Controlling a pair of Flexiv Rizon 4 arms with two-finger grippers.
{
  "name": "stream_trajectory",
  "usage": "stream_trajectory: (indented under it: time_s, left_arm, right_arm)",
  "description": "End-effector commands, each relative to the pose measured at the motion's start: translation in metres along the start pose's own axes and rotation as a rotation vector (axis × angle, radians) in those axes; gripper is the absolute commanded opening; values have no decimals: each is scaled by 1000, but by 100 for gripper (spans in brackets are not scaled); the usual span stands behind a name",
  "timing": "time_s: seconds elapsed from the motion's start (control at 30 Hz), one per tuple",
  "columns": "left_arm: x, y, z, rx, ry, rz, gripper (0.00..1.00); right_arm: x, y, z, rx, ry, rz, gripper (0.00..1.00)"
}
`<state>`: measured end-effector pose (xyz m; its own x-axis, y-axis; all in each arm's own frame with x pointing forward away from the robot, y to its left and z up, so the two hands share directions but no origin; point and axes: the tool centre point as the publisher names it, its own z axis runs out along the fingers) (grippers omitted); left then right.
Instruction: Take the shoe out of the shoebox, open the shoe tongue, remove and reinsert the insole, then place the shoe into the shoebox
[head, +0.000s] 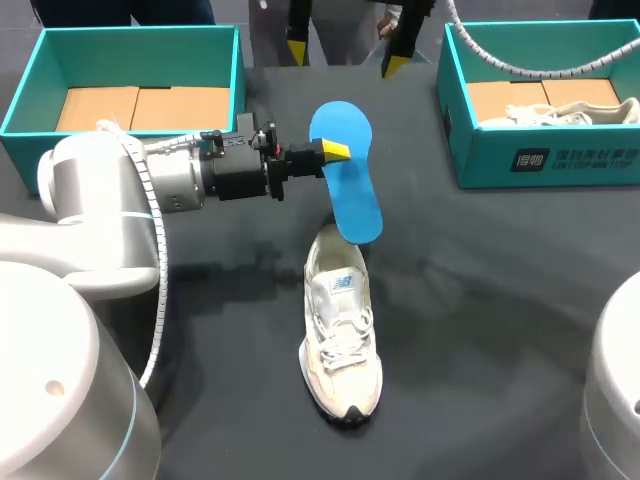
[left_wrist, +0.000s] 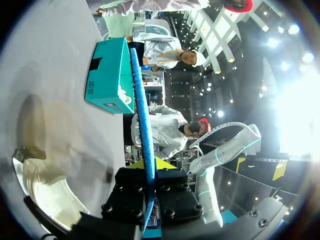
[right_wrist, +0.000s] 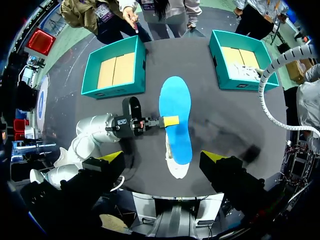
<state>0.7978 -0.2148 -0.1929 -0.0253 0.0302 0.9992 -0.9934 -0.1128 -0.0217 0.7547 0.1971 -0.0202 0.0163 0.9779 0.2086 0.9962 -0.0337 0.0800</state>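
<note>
Blue, flat and long, the oval insole (head: 348, 180) hangs in the air, clamped at one long edge between the yellow-tipped fingers of the left gripper (head: 334, 152), which pinches it from both sides. In the left wrist view the insole (left_wrist: 145, 125) runs edge-on straight out ahead between those fingers. Its far end points away from the robot, and its near end hangs well above the heel opening of the cream lace-up sneaker (head: 340, 335), not touching it. The sneaker lies upright on the dark table (head: 480, 300) below and on the near side of the left gripper, toe toward the robot. The right gripper (right_wrist: 163, 157) is held high above the table, its fingers spread wide and holding nothing, with the insole and sneaker well below it. A teal cardboard shoebox (head: 20, 100) stands behind the left arm, and a second teal shoebox (head: 560, 160), holding a pale shoe (head: 560, 112), stands well apart beyond the insole.
</note>
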Motion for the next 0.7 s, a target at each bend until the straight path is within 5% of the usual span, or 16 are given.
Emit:
stream_trajectory:
  time_s: [0.03,0.7]
  left_arm:
    - [-1,1,0,1,1,0,0]
    - [-1,1,0,1,1,0,0]
  right_arm:
    - [-17,0,4,7,364,8,100]
    - [-56,9,27,67,693,60,100]
